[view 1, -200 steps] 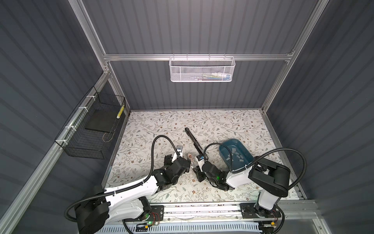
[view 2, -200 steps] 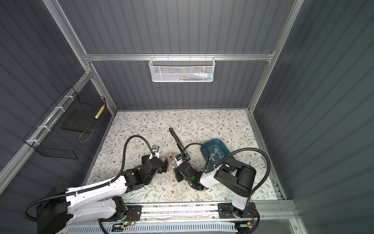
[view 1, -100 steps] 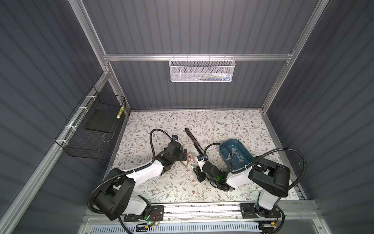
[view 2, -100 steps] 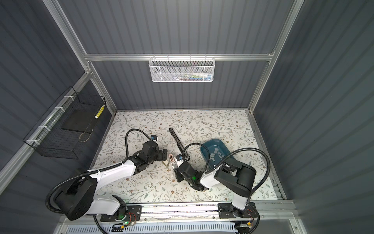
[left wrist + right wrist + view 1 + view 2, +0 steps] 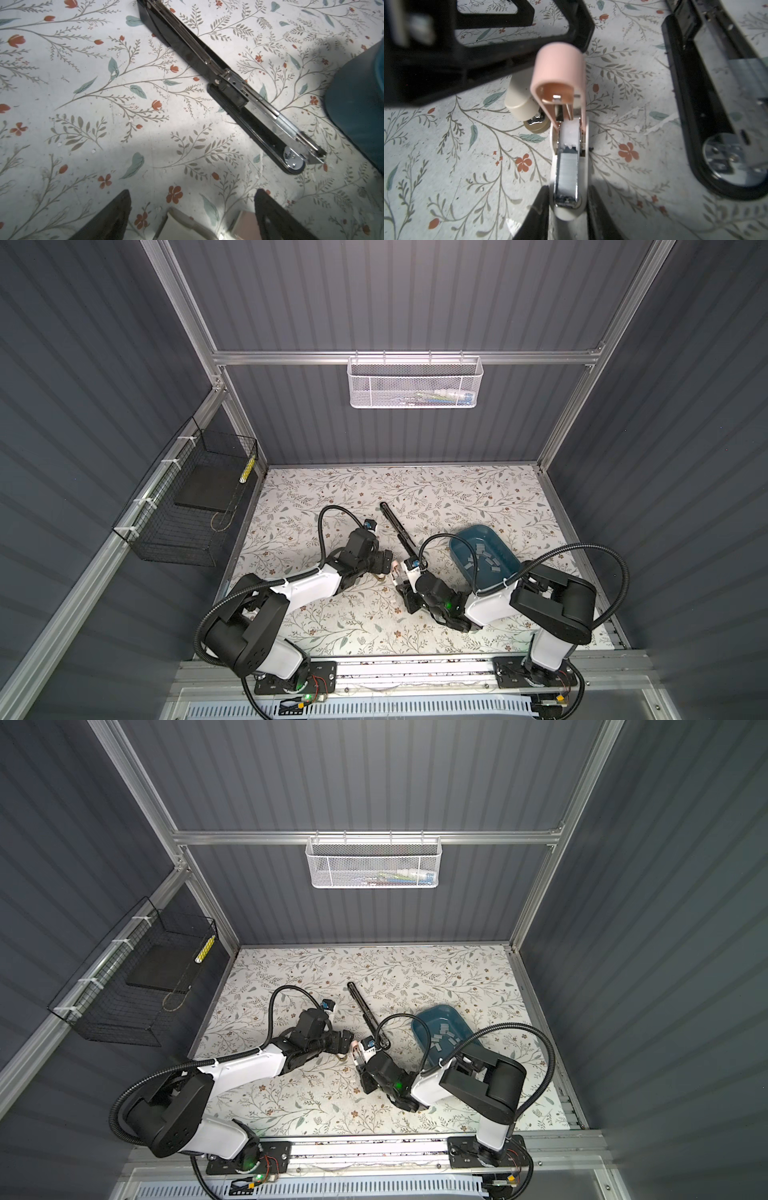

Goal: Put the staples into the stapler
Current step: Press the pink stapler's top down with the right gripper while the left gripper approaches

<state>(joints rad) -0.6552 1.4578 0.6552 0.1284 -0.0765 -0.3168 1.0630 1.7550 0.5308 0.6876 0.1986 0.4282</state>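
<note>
**Landmark:** black stapler (image 5: 397, 531), folded out flat in one long diagonal line on the floral table (image 5: 478, 497).

**Item 1, pink stapler** (image 5: 560, 72): just off the black stapler's near end, apart from it. Pink lid swung up, cream base folded aside, channel bared.

**Item 2, staples** (image 5: 484, 558): loose grey strips in the blue tray (image 5: 456, 549), beside the black stapler's near half on the right arm's side. A loaded strip (image 5: 568, 170) lies in the pink stapler's channel.

**Item 3, right gripper** (image 5: 568, 207): fingers clenched on the pink stapler's white body from both sides.

**Item 4, left gripper** (image 5: 192, 191): fingers released and spread wide, nothing pinched. Lid and base show between them; contact cannot be told.

**In the way:** the raised lid and the left gripper's black frame crowd the channel's rear. A cable (image 5: 432, 540) loops over the tray edge nearest the black stapler.

**Surroundings:** white mesh basket (image 5: 374, 385) and black wire basket (image 5: 174, 543) hang on the walls, well apart from the black stapler.

**Change:** a second ago the left arm held its gripper higher. Now it is lower, with its wrist level with the black stapler's near end. Right arm, both staplers and tray are unmoved.
</note>
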